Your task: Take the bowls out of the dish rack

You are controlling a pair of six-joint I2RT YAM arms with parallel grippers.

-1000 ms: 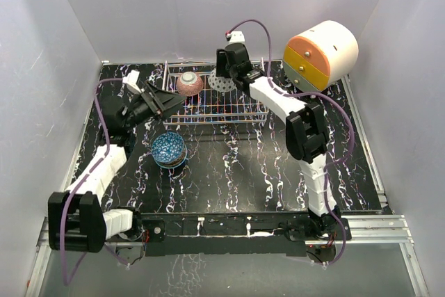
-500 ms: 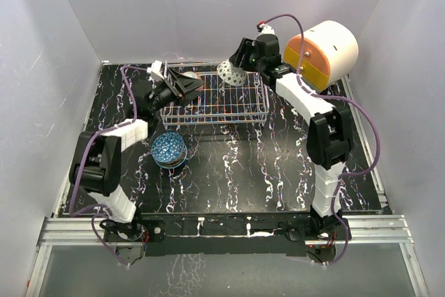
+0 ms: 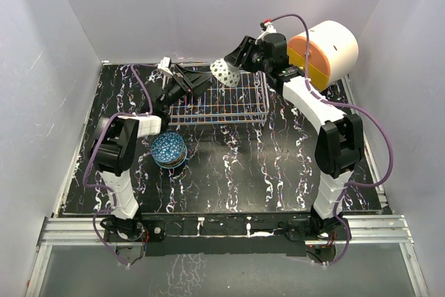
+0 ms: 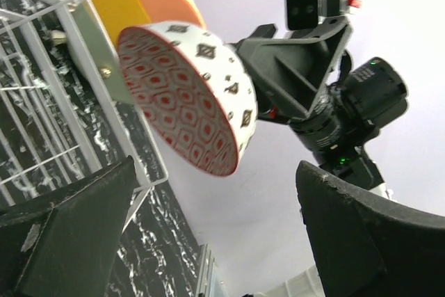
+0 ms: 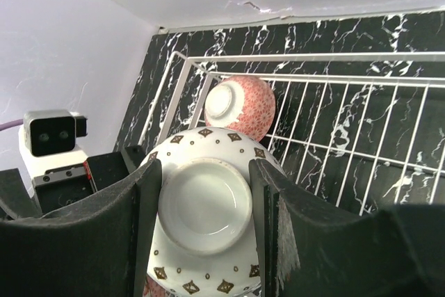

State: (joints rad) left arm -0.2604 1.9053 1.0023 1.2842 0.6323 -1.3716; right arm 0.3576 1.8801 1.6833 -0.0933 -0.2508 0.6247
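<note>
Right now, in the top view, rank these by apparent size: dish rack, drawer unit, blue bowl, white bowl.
1. dish rack
2. drawer unit
3. blue bowl
4. white bowl, seen tilted and lifted, so its rank below the blue one is unsure

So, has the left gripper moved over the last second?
Yes. The left gripper has swung from the dish rack's left edge to over its far-left corner, towards the back wall.

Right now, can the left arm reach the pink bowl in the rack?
Probably yes: the open left gripper hangs close by the pink bowl, and the white bowl is held well above.
</note>
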